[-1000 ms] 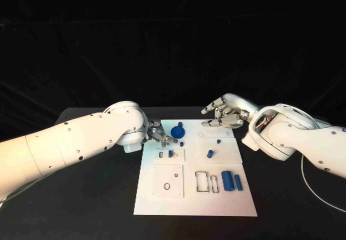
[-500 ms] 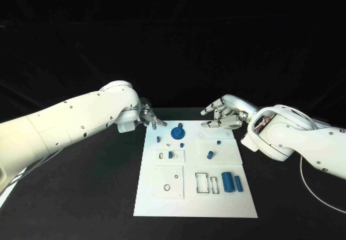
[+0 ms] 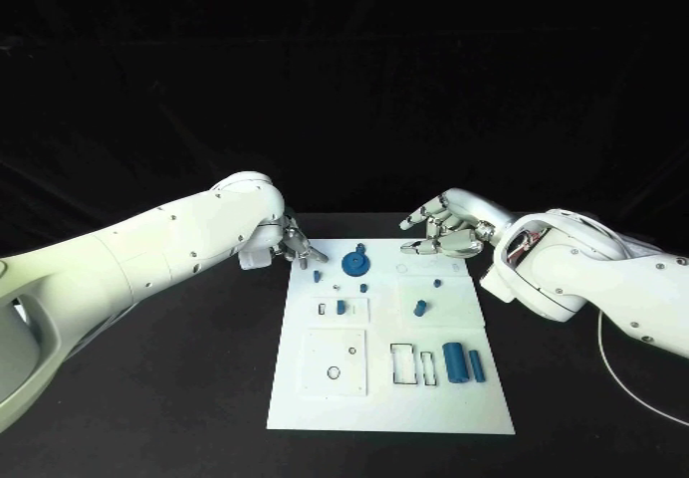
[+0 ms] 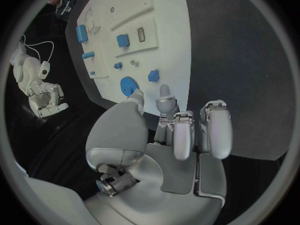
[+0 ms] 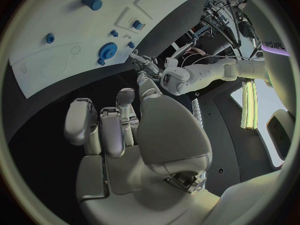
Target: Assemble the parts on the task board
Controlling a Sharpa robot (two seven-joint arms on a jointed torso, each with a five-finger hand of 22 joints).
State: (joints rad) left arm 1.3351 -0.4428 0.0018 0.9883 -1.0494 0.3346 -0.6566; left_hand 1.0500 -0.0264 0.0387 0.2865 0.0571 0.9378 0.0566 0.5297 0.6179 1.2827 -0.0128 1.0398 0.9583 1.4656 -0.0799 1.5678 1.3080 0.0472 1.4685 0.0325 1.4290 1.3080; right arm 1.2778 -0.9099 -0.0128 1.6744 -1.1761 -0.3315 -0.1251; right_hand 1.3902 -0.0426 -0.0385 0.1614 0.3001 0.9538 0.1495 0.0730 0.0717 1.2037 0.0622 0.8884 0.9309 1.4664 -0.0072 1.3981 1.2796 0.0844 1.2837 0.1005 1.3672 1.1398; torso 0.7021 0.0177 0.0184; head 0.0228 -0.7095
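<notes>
The white task board (image 3: 389, 398) lies in the middle of the table. A blue gear (image 3: 356, 264) (image 4: 128, 86) (image 5: 108, 50) sits near its far edge, with a small blue piece (image 3: 318, 278) (image 4: 153, 75) just left of it. Two blue cylinders (image 3: 454, 360) lie at the board's near right. A blue peg (image 3: 419, 309) stands mid-board. My left hand (image 3: 299, 247) (image 4: 178, 130) hovers at the board's far left corner and holds nothing, its fingertips just short of the gear. My right hand (image 3: 445, 231) (image 5: 119, 125) hangs over the far right edge, fingers loosely bent and empty.
Small blue pieces (image 3: 341, 308) stand in the board's middle row, and a square blue part (image 4: 122, 40) is among them. Empty rectangular slots (image 3: 403, 363) lie left of the cylinders. Black tabletop (image 3: 172, 398) surrounds the board.
My left hand has drawn back from the near left side of the gear to the board's far left corner, uncovering the small blue piece beside the gear. My right hand has stayed put.
</notes>
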